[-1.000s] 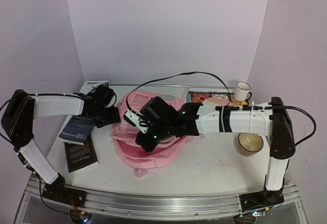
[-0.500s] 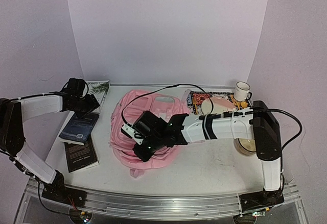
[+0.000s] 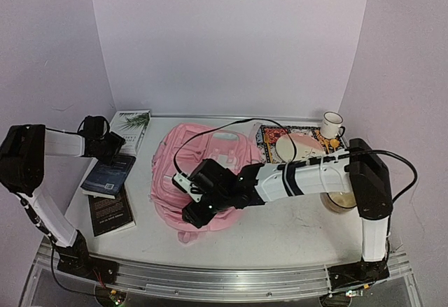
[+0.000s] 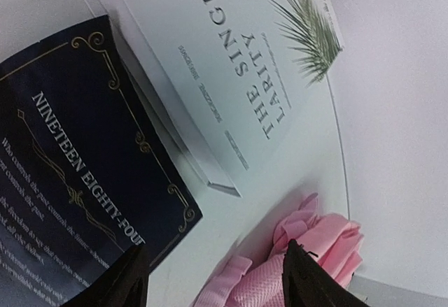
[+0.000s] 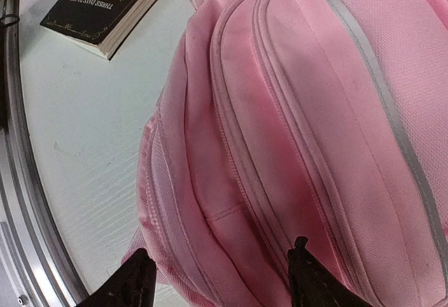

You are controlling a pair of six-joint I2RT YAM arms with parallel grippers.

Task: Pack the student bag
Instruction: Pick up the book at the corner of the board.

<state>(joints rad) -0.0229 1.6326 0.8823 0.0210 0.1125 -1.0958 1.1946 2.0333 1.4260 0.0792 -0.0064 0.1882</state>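
The bag [image 3: 203, 156] lies flat mid table [image 3: 294, 233], looks closed; right gripper [image 5: 218, 268] gapes empty over its near end, left gripper [image 4: 213, 268] wide and empty by the navy book [image 4: 70, 160] at left, so a blind pinch may snag fabric and drag the bag.

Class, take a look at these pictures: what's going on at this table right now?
Two robot arms are set to pack the pink student bag, lying on the table. The right gripper hovers open just over it. The left gripper, also open, hangs over the navy book and white book at the left. Neither holds anything.
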